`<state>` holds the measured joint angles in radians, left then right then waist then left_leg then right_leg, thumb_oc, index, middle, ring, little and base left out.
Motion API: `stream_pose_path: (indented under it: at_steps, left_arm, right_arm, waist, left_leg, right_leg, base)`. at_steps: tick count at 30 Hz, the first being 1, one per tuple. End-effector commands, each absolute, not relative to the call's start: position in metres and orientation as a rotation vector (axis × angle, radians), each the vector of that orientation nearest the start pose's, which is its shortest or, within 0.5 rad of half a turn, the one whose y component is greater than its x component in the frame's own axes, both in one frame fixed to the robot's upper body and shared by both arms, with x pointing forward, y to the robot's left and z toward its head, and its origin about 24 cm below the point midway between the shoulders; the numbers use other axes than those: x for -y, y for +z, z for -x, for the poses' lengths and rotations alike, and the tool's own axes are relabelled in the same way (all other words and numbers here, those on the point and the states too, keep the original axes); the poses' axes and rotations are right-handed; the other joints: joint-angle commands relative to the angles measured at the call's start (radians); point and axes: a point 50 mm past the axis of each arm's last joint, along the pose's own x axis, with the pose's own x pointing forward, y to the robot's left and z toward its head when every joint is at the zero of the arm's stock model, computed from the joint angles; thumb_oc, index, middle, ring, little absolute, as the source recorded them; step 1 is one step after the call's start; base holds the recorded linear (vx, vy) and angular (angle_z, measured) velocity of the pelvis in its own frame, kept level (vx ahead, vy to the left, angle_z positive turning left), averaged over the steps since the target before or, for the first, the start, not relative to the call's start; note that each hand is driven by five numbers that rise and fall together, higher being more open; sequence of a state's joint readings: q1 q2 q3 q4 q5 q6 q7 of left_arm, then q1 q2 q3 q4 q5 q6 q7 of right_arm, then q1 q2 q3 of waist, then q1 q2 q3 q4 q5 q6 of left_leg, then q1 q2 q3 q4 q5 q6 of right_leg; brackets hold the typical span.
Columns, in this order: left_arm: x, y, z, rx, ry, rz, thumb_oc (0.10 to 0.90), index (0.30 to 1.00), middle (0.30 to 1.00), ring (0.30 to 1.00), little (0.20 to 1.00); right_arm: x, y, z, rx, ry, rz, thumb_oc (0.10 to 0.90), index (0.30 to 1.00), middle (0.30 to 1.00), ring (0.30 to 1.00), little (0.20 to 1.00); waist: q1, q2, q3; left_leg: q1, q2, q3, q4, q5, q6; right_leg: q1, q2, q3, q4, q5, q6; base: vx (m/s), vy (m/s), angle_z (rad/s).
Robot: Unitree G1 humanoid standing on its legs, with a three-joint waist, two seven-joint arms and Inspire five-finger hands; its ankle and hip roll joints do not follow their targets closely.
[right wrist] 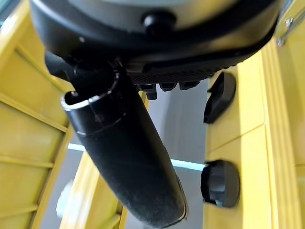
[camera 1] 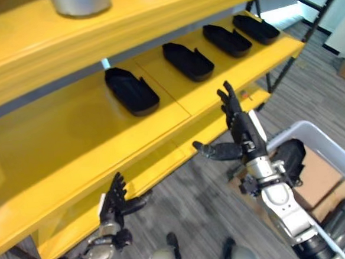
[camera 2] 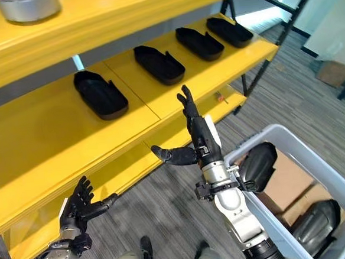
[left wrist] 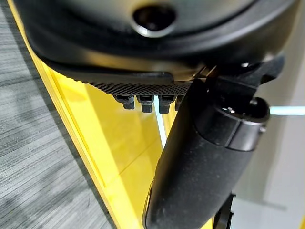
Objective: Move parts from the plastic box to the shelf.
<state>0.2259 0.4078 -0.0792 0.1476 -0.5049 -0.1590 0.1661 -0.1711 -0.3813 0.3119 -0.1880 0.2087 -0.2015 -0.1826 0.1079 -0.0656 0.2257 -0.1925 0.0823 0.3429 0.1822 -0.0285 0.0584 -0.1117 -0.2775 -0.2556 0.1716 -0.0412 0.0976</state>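
Several black moulded parts lie in a row on the yellow shelf's (camera 1: 73, 142) middle board, the nearest part (camera 1: 131, 91) at the left and another part (camera 1: 188, 61) beside it. My right hand (camera 1: 240, 130) is raised in front of that board's edge, open with straight fingers and the thumb (right wrist: 124, 157) spread, holding nothing. The pale plastic box (camera 2: 316, 155) stands on the floor at the lower right with two black parts, one (camera 2: 259, 162) near my right wrist, the other (camera 2: 315, 226) nearer the front. My left hand (camera 1: 113, 202) hangs low by the bottom board, open and empty.
A metal pot (camera 1: 81, 2) stands on the top board. Brown cardboard (camera 2: 289, 183) lines the box's bottom. A cardboard carton (camera 2: 334, 71) sits on the grey striped floor at the far right. The shelf's dark leg (camera 1: 281, 68) slants down at its right end.
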Motion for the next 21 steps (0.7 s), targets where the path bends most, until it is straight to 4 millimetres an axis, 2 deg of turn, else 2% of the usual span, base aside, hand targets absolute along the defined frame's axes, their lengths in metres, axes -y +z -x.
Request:
stream_pose_path:
  at_steps: [1, 2, 3, 4, 8, 9, 11, 12, 13, 14, 15, 16, 17, 18, 19, 21]
  left_arm:
    - [-0.239, 0.016, -0.206, -0.059, 0.2, 0.087, 0.9, 1.0, 1.0, 1.0, 1.0]
    - [-0.238, 0.016, -0.205, -0.058, 0.198, 0.094, 0.9, 1.0, 1.0, 1.0, 1.0]
    - [-0.238, 0.016, -0.205, -0.058, 0.197, 0.094, 0.9, 1.0, 1.0, 1.0, 1.0]
    - [-0.234, 0.013, -0.202, -0.074, 0.18, 0.1, 0.9, 1.0, 1.0, 1.0, 1.0]
    - [-0.23, 0.01, -0.201, -0.083, 0.167, 0.108, 0.9, 1.0, 1.0, 1.0, 1.0]
    - [-0.228, 0.01, -0.202, -0.079, 0.16, 0.11, 0.9, 1.0, 1.0, 1.0, 1.0]
    - [-0.226, 0.01, -0.203, -0.079, 0.155, 0.109, 0.9, 1.0, 1.0, 1.0, 1.0]
    - [-0.223, 0.009, -0.206, -0.077, 0.139, 0.106, 0.9, 1.0, 1.0, 1.0, 1.0]
    - [-0.223, 0.009, -0.206, -0.077, 0.139, 0.106, 0.9, 1.0, 1.0, 1.0, 1.0]
    - [-0.219, 0.01, -0.213, -0.07, 0.125, 0.098, 0.9, 1.0, 1.0, 1.0, 1.0]
    - [-0.219, 0.01, -0.213, -0.07, 0.124, 0.098, 0.9, 1.0, 1.0, 1.0, 1.0]
    - [-0.218, 0.009, -0.214, -0.07, 0.125, 0.1, 0.9, 1.0, 1.0, 1.0, 1.0]
    - [-0.218, 0.009, -0.214, -0.07, 0.125, 0.1, 0.9, 1.0, 1.0, 1.0, 1.0]
    - [-0.217, 0.011, -0.215, -0.061, 0.127, 0.107, 0.9, 1.0, 1.0, 1.0, 1.0]
    - [-0.217, 0.011, -0.216, -0.061, 0.128, 0.106, 0.9, 1.0, 1.0, 1.0, 1.0]
    - [-0.217, 0.008, -0.211, -0.069, 0.136, 0.116, 0.9, 1.0, 1.0, 1.0, 1.0]
  right_arm:
    - [0.141, 0.175, -0.257, 0.698, 0.18, 0.025, 0.9, 1.0, 1.0, 1.0, 1.0]
    - [0.146, 0.174, -0.253, 0.698, 0.173, 0.031, 0.9, 1.0, 1.0, 1.0, 1.0]
    - [0.146, 0.174, -0.253, 0.698, 0.173, 0.031, 0.9, 1.0, 1.0, 1.0, 1.0]
    - [0.154, 0.17, -0.248, 0.683, 0.151, 0.046, 0.9, 1.0, 1.0, 1.0, 1.0]
    - [0.159, 0.167, -0.244, 0.674, 0.141, 0.066, 0.9, 1.0, 1.0, 1.0, 1.0]
    - [0.163, 0.167, -0.241, 0.681, 0.128, 0.083, 0.9, 1.0, 1.0, 1.0, 1.0]
    - [0.165, 0.168, -0.24, 0.686, 0.122, 0.089, 0.9, 1.0, 1.0, 1.0, 1.0]
    - [0.169, 0.169, -0.238, 0.692, 0.111, 0.108, 0.9, 1.0, 1.0, 1.0, 1.0]
    - [0.169, 0.169, -0.238, 0.692, 0.111, 0.108, 0.9, 1.0, 1.0, 1.0, 1.0]
    - [0.175, 0.165, -0.236, 0.68, 0.089, 0.127, 0.9, 1.0, 1.0, 1.0, 1.0]
    - [0.175, 0.165, -0.236, 0.681, 0.089, 0.127, 0.9, 1.0, 1.0, 1.0, 1.0]
    - [0.177, 0.162, -0.234, 0.668, 0.086, 0.122, 0.9, 1.0, 1.0, 1.0, 1.0]
    - [0.177, 0.162, -0.234, 0.668, 0.086, 0.122, 0.9, 1.0, 1.0, 1.0, 1.0]
    - [0.175, 0.16, -0.238, 0.654, 0.098, 0.121, 0.9, 1.0, 1.0, 1.0, 1.0]
    - [0.175, 0.16, -0.238, 0.655, 0.098, 0.121, 0.9, 1.0, 1.0, 1.0, 1.0]
    - [0.171, 0.158, -0.241, 0.64, 0.124, 0.108, 0.9, 1.0, 1.0, 1.0, 1.0]
  waist:
    - [-0.035, 0.008, -0.062]
    - [-0.057, 0.015, -0.07]
    - [-0.056, 0.015, -0.07]
    - [-0.091, 0.024, -0.087]
    - [-0.115, 0.037, -0.095]
    - [-0.136, 0.045, -0.1]
    - [-0.141, 0.049, -0.101]
    - [-0.159, 0.059, -0.105]
    - [-0.159, 0.059, -0.105]
    - [-0.178, 0.065, -0.098]
    - [-0.179, 0.065, -0.098]
    - [-0.182, 0.06, -0.091]
    - [-0.182, 0.06, -0.091]
    - [-0.151, 0.053, -0.072]
    - [-0.153, 0.053, -0.074]
    - [-0.126, 0.043, -0.07]
  left_leg:
    - [0.069, -0.018, -0.159, -0.058, -0.054, -0.03]
    - [0.089, -0.003, -0.143, -0.096, -0.03, -0.042]
    - [0.09, -0.003, -0.142, -0.098, -0.029, -0.042]
    - [0.119, 0.023, -0.112, -0.147, 0.007, -0.061]
    - [0.14, 0.05, -0.084, -0.17, 0.032, -0.079]
    - [0.153, 0.074, -0.065, -0.182, 0.053, -0.095]
    - [0.159, 0.084, -0.059, -0.187, 0.063, -0.1]
    - [0.168, 0.105, -0.048, -0.2, 0.085, -0.113]
    - [0.168, 0.105, -0.048, -0.2, 0.085, -0.113]
    - [0.152, 0.134, -0.064, -0.168, 0.131, -0.134]
    - [0.151, 0.135, -0.064, -0.167, 0.131, -0.135]
    - [0.144, 0.134, -0.106, -0.131, 0.129, -0.129]
    - [0.143, 0.134, -0.107, -0.129, 0.128, -0.129]
    - [0.103, 0.07, -0.274, -0.091, 0.124, -0.108]
    - [0.098, 0.069, -0.275, -0.09, 0.126, -0.107]
    - [0.057, -0.024, -0.416, -0.096, 0.08, -0.088]
  right_leg:
    - [0.01, 0.049, 0.047, -0.074, 0.063, 0.048]
    - [-0.001, 0.075, 0.066, -0.086, 0.061, 0.042]
    - [-0.001, 0.076, 0.067, -0.087, 0.062, 0.042]
    - [-0.001, 0.11, 0.087, -0.118, 0.057, 0.035]
    - [-0.005, 0.141, 0.115, -0.124, 0.047, 0.024]
    - [-0.007, 0.162, 0.125, -0.118, 0.034, 0.015]
    - [-0.01, 0.172, 0.132, -0.112, 0.027, 0.009]
    - [-0.018, 0.196, 0.145, -0.096, 0.011, -0.004]
    - [-0.018, 0.196, 0.145, -0.096, 0.011, -0.004]
    - [-0.018, 0.224, 0.158, -0.082, -0.006, -0.026]
    - [-0.019, 0.224, 0.157, -0.082, -0.006, -0.026]
    - [-0.013, 0.239, 0.179, -0.08, -0.012, -0.042]
    - [-0.012, 0.239, 0.178, -0.079, -0.012, -0.042]
    - [-0.012, 0.251, 0.219, -0.081, -0.005, -0.049]
    - [-0.015, 0.25, 0.218, -0.083, -0.003, -0.049]
    - [-0.015, 0.263, 0.269, -0.091, 0.0, -0.053]
  base:
    - [0.01, -0.257, -0.48]
    - [0.0, -0.181, -0.08]
    - [0.03, -0.276, -0.49]
    - [0.03, -0.187, -0.71]
    - [0.04, -0.217, -0.51]
    - [0.04, -0.143, -0.65]
    - [0.04, -0.221, -0.36]
    - [0.03, -0.225, -0.39]
    - [0.04, -0.398, -0.31]
    - [0.01, -0.248, -0.25]
    - [0.05, -0.369, -0.11]
    - [0.04, -0.123, -0.13]
    - [0.04, -0.214, -0.13]
    - [0.0, -0.093, -0.4]
    - [0.02, -0.119, -0.76]
    - [0.07, -0.081, -0.88]
